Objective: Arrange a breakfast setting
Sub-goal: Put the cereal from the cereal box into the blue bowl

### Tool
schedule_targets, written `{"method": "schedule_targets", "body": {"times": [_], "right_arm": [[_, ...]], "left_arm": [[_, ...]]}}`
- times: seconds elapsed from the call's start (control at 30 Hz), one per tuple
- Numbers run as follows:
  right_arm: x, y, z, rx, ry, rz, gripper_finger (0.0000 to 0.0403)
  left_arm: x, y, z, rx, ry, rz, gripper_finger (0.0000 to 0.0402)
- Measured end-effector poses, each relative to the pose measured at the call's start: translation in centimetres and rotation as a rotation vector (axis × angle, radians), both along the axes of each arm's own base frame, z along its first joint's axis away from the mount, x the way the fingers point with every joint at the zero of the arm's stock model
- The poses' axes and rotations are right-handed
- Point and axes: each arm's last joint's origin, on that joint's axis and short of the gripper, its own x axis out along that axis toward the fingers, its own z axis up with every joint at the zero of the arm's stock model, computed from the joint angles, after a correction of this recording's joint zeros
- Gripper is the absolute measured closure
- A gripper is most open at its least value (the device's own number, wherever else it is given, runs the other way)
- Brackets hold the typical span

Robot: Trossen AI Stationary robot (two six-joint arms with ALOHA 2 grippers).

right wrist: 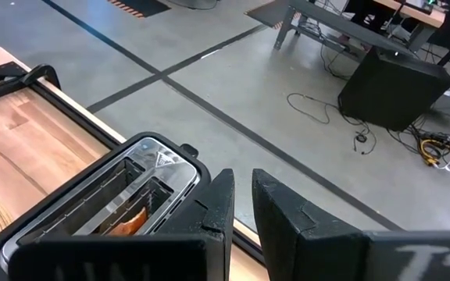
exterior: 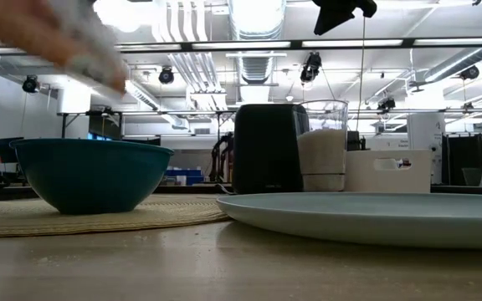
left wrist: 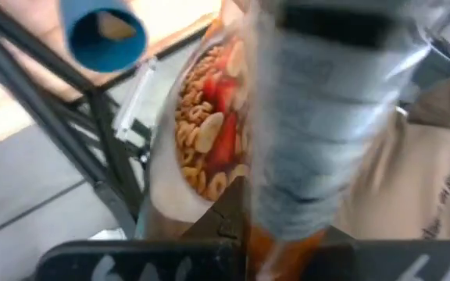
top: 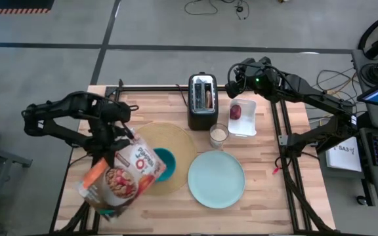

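Note:
My left gripper [top: 115, 143] is shut on a cereal bag [top: 120, 178], which hangs tilted above the table's near left. The bag reaches over the near-left edge of the teal bowl [top: 165, 164], which stands on the round tan placemat [top: 176, 141]. The pale-blue plate [top: 216, 178] lies right of the mat. A dark red fruit [top: 235, 111] lies in a white tray [top: 248, 124]. The teal bowl shows beside the bag in the left wrist view. My right gripper [right wrist: 243, 204] hovers shut and holding nothing, above the table, right of the toaster [top: 202, 100]. My left gripper holds the cereal bag by its far, upper end [top: 125, 149], coming at it from the far side and slanting down. The bag is lifted clear of the table and slopes down toward the near left. Blur and the bag itself hide the fingers' exact place.
The black toaster stands at the far middle with something browned [right wrist: 127, 222] in one slot. A glass of milk [top: 218, 136] stands just in front of it, between the toaster and the plate. Bare wood lies along the near edge [top: 254, 216] and the far left [top: 143, 98].

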Motion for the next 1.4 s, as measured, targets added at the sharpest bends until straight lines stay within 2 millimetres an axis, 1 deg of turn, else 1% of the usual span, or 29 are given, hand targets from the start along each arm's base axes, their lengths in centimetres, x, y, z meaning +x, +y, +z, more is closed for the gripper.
{"method": "schedule_targets", "body": {"times": [0.37,0.47,0.63,0.7,0.8,0.83,0.9,1.0,1.1,1.2,1.3,1.4], "right_arm": [[0.0,0.0,0.0,-0.007,0.008,-0.002,0.0364],[0.0,0.0,0.0,-0.007,0.008,-0.002,0.0364],[0.0,0.0,0.0,-0.007,0.008,-0.002,0.0364],[0.0,0.0,0.0,-0.008,0.008,-0.002,0.0364],[0.0,0.0,0.0,-0.008,0.008,-0.002,0.0364],[0.0,0.0,0.0,-0.008,0.008,-0.002,0.0364],[0.0,0.0,0.0,-0.008,0.007,-0.002,0.0364],[0.0,0.0,0.0,-0.007,0.010,-0.002,0.0364],[0.0,0.0,0.0,-0.006,0.011,-0.002,0.0364],[-0.1,0.0,0.0,-0.007,0.011,-0.003,0.0364],[0.0,-0.1,0.0,-0.007,0.010,-0.005,0.0364],[0.0,-0.1,0.0,-0.007,0.011,-0.004,0.0364]], "left_arm": [[0.2,0.3,-0.2,0.002,-0.036,-0.017,0.0402],[-0.1,0.4,-0.4,-0.005,-0.011,-0.003,0.0402],[-0.3,0.4,-0.4,-0.011,-0.016,0.001,0.0402],[-0.5,0.4,-0.4,-0.020,0.021,0.032,0.0402],[-0.2,0.4,-0.5,-0.006,-0.030,-0.002,0.0402],[-0.3,0.4,-0.7,-0.006,-0.025,-0.009,0.0402],[-0.8,0.4,-1.2,-0.018,0.024,0.030,0.0402],[-1.1,0.5,-1.2,-0.025,0.010,0.023,0.0402],[-0.9,0.5,-1.3,-0.030,0.039,0.063,0.0402],[-0.2,0.6,-0.7,-0.026,-0.047,0.044,0.0402],[-0.7,0.6,-1.2,-0.022,0.025,0.023,0.0402],[-0.9,0.5,-1.1,-0.033,-0.005,0.016,0.0402]]}}
